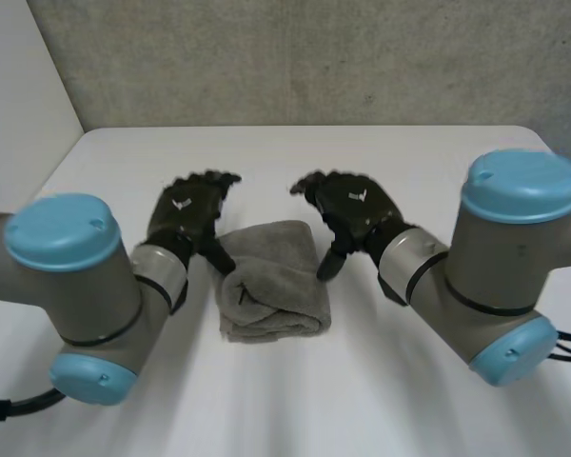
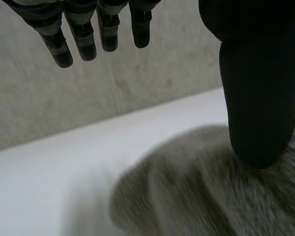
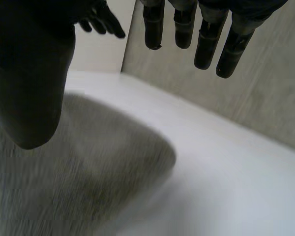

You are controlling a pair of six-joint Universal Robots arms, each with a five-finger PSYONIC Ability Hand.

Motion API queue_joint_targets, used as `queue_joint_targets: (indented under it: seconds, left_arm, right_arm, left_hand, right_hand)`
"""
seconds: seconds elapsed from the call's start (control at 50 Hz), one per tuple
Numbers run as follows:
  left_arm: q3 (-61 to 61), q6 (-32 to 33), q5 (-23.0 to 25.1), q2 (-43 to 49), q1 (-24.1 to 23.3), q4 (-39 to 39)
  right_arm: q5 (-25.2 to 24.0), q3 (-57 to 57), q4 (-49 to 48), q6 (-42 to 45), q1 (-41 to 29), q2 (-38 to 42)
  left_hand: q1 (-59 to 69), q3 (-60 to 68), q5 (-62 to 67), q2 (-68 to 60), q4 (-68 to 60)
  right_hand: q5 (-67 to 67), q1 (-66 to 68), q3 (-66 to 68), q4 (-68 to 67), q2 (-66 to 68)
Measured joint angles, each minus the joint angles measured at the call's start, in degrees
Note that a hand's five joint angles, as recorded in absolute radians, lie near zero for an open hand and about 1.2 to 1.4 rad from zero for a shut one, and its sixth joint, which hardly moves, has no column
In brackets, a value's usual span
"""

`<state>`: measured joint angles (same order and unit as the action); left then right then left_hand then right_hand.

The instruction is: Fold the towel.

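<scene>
Left robot hand hung at the far left corner of the grey terry-cloth towel, its fingers straight and spread clear of the cloth and holding nothing. Its thumb pointed down onto the towel's left edge; we could not tell whether it pressed the pile or only hovered over it. Our right robot hand mirrored it at the far right corner, fingers straight and empty and thumb over the right edge, where contact was again unclear.

Between the two hands the towel lay in the middle of the white worktop, already doubled into a thick, compact oblong. Its far end looked smooth, while the near end was rumpled, with a crease running in from the left.

We judged the folding to be nearly done, with both hands open beside a bundle that lay by itself. What remained seemed to be a tidy of the near end or one last fold. For a further fold, each hand would have needed to pinch its own side of one end together, lift evenly and carry that end across without letting the layers slide. If the bundle was to count as finished, both thumbs would have had to rise straight off the pile so that the cloth was not dragged open.
</scene>
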<state>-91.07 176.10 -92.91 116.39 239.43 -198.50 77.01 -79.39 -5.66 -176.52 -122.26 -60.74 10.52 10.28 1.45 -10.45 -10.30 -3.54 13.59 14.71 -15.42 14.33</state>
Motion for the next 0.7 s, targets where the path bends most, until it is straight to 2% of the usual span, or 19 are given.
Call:
queue_joint_targets:
  seconds: [0.14, 0.28, 0.38, 0.52, 0.6, 0.7]
  left_arm:
    - [-1.03, 0.38, 0.04, 3.82, -0.33, 0.05]
    - [-1.10, 0.49, 0.04, 3.06, -0.21, 0.12]
    - [-0.12, 0.54, 0.08, -1.13, -0.16, 0.44]
    - [4.82, 0.57, 0.13, -10.36, 0.17, 5.12]
    - [10.01, 0.61, 0.04, -15.53, 1.07, 12.18]
    - [17.17, 1.00, -0.24, -18.76, 3.98, 22.28]
  right_arm:
    - [0.34, 3.05, 1.05, 0.61, -0.44, 9.45]
    - [0.62, 5.68, 2.87, 0.97, -0.66, 11.64]
    - [1.12, 6.56, 4.43, 0.96, -0.41, 6.90]
    - [6.50, 8.05, 5.49, 0.98, 0.39, -5.34]
    - [12.14, 10.41, 8.39, 1.97, 1.95, -12.02]
    - [17.44, 13.68, 13.51, 4.69, 4.06, -15.68]
  left_hand:
    - [0.00, 0.00, 0.00, 0.00, 0.00]
    - [0.00, 0.00, 0.00, 0.00, 0.00]
    - [0.00, 0.00, 0.00, 0.00, 0.00]
    - [0.00, 0.00, 0.00, 0.00, 0.00]
    - [0.00, 0.00, 0.00, 0.00, 0.00]
    - [0.00, 0.00, 0.00, 0.00, 0.00]
  right_hand:
    - [0.00, 0.00, 0.00, 0.00, 0.00]
    - [0.00, 0.00, 0.00, 0.00, 0.00]
    - [0.00, 0.00, 0.00, 0.00, 0.00]
    - [-0.01, 0.00, 0.00, 0.00, 0.00]
    - [0.00, -0.27, 0.00, 0.00, 0.00]
    - [0.00, -0.27, 0.00, 0.00, 0.00]
